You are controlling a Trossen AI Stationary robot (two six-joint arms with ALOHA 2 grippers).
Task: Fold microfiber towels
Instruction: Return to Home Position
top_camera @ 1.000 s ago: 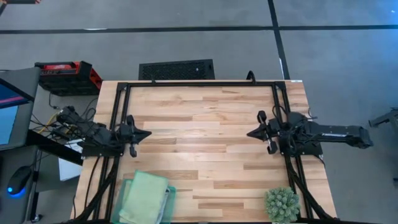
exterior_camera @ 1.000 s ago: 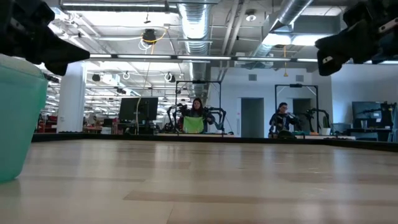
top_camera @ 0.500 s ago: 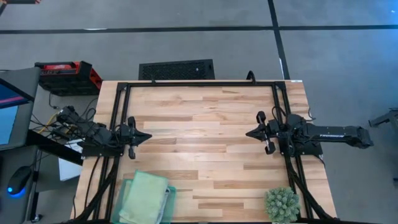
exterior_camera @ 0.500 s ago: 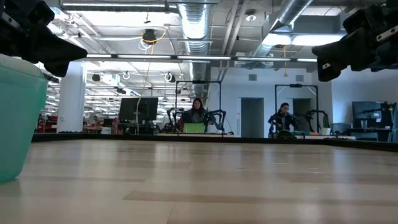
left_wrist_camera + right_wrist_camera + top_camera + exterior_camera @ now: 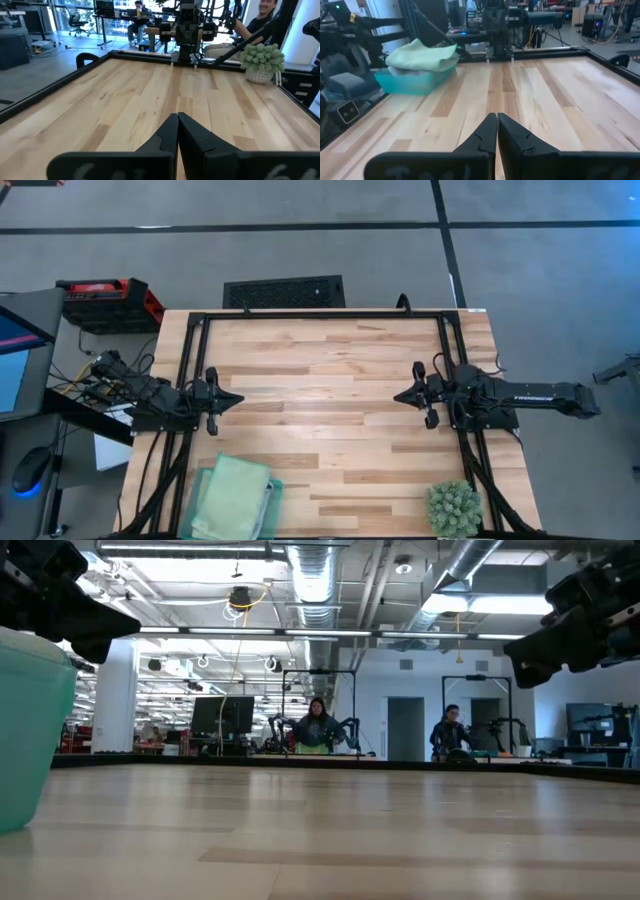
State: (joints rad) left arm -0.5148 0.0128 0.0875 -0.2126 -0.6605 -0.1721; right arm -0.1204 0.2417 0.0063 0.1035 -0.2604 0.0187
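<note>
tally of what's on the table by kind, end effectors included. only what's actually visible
Towels: 1, the light green towel on top in the tray; any beneath it are hidden
Trays: 1, the green tray
Plants: 1, the spiky green plant
End effectors: 2, the left end effector and the right end effector, both shut and empty
Total: 5

The towels (image 5: pixel 232 498) lie stacked in the tray (image 5: pixel 275 492), which sits on the table (image 5: pixel 320 370) at its front left corner, closest to the low camera. The plant (image 5: pixel 453 508) stands at the front right corner. The left gripper (image 5: pixel 238 398) hangs above the table's left side at mid-depth. The right gripper (image 5: pixel 398 396) hangs opposite it above the right side, well apart, tips facing.
</note>
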